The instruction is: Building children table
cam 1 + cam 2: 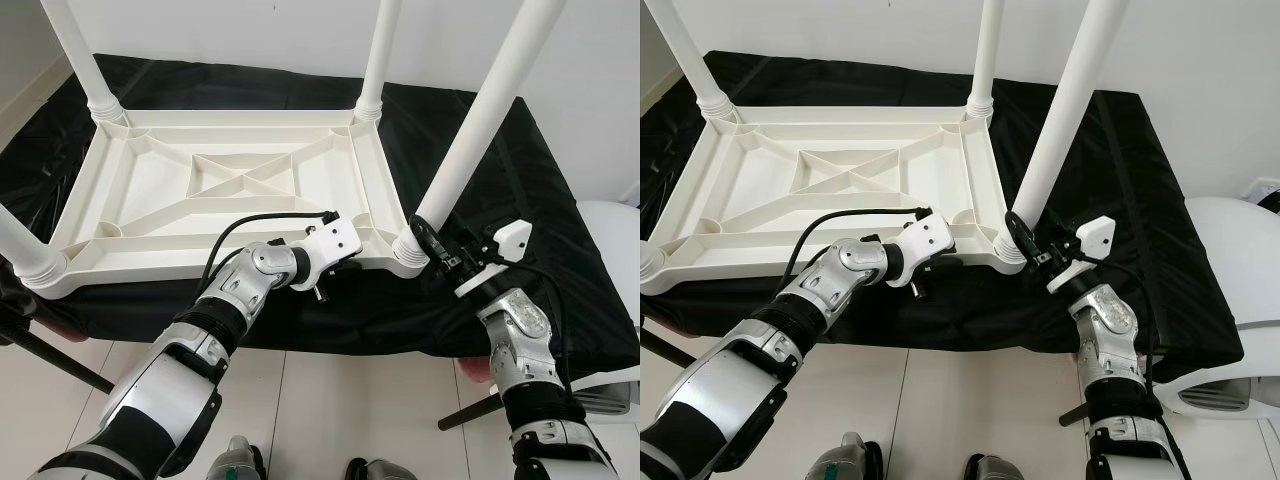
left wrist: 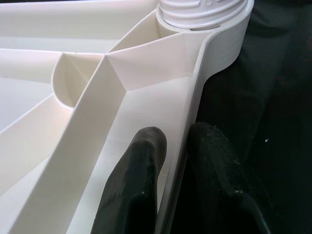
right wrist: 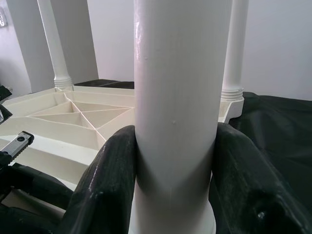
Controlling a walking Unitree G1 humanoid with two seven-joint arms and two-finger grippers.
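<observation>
White plastic tabletop (image 1: pixel 215 190), inverted on black sheeting (image 1: pixel 520 190) above pale floor tiles (image 1: pixel 330 400); left gripper (image 2: pixel 178 161) pinches its rim, right gripper (image 3: pixel 175 170) clamps a leg (image 1: pixel 480 120).

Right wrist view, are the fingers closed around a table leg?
Yes, the right gripper has one black finger pressed on each side of the white leg, just above its socket.

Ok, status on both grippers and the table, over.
Left gripper pinching tabletop rim. Right gripper clamped on near-right leg by its socket. Nothing in the way.
</observation>
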